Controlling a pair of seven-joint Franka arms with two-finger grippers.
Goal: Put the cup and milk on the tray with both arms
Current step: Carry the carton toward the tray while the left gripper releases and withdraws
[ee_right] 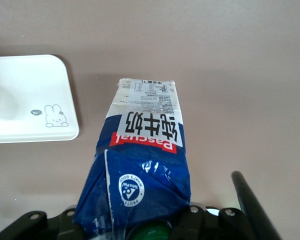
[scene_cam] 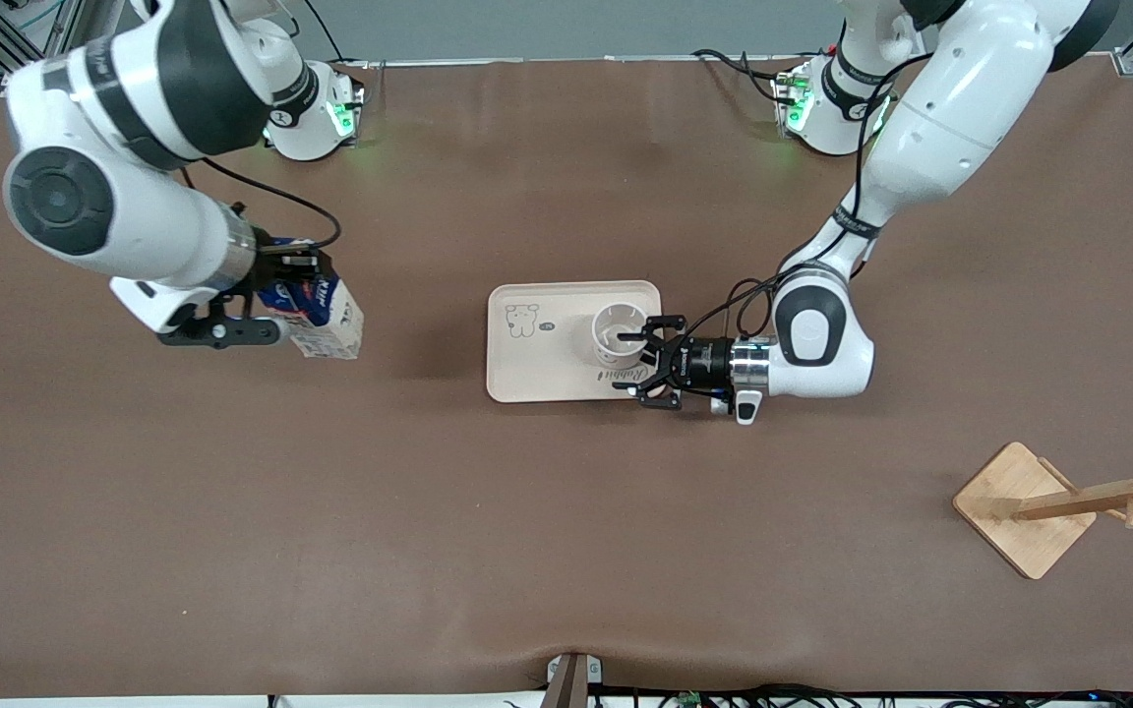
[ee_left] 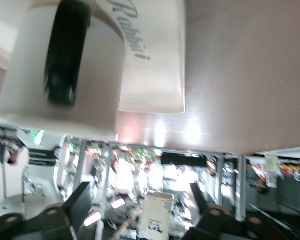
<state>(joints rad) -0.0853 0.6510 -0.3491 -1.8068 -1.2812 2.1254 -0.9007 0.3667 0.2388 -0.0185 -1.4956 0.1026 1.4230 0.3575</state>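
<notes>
on the cream rectangular tray (scene_cam: 527, 379) the white round mug (scene_cam: 618, 337) sits, left tool (scene_cam: 653, 366) wide beside it; right tool (scene_cam: 267, 305) gripping blue-and-white milk carton (scene_cam: 326, 320) should carry it level over the tray's bare end.

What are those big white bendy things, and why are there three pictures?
They are two robot arms at a brown table. The big picture looks down from above; the other two come from cameras on each arm's wrist.

The right arm's end effector is shut on the blue and white milk carton, lifted above the table toward that arm's end.

The left arm's end effector is open beside the white round cup with its black handle. The cup stands on the cream rectangular tray with a rabbit drawing.

A wooden stand sits upright toward the left arm's end, nearer the front camera than the tray.
</notes>
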